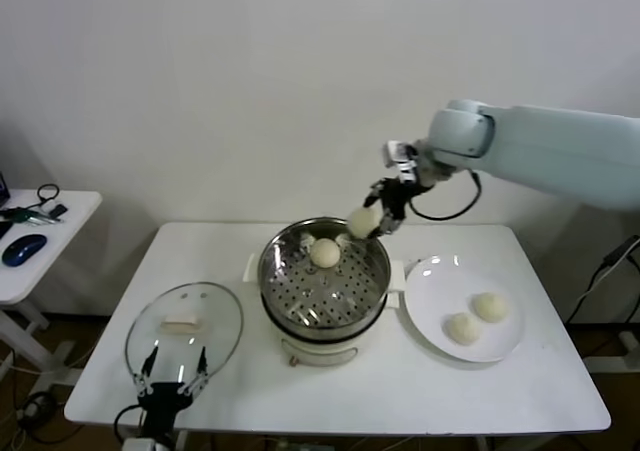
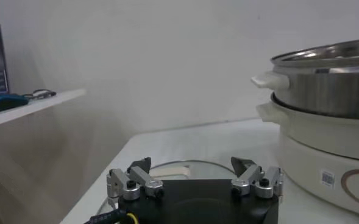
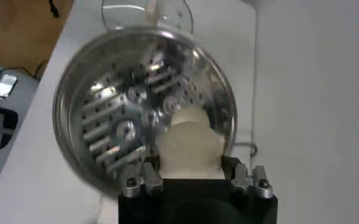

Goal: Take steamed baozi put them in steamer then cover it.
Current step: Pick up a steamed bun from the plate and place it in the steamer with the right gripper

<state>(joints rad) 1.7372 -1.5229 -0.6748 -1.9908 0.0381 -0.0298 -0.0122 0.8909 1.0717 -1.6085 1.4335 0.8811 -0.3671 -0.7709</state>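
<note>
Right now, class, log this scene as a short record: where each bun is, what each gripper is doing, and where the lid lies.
held bun: baozi in right gripper, above steamer's far rim
steamer: one bun on perforated tray
plate: two buns
cover: flat on table, left of steamer
left gripper: open, near cover's front edge

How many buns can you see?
4: one bun lies in the steamer at, the right gripper holds one above the steamer's rim, and two sit on the plate at and.
</note>
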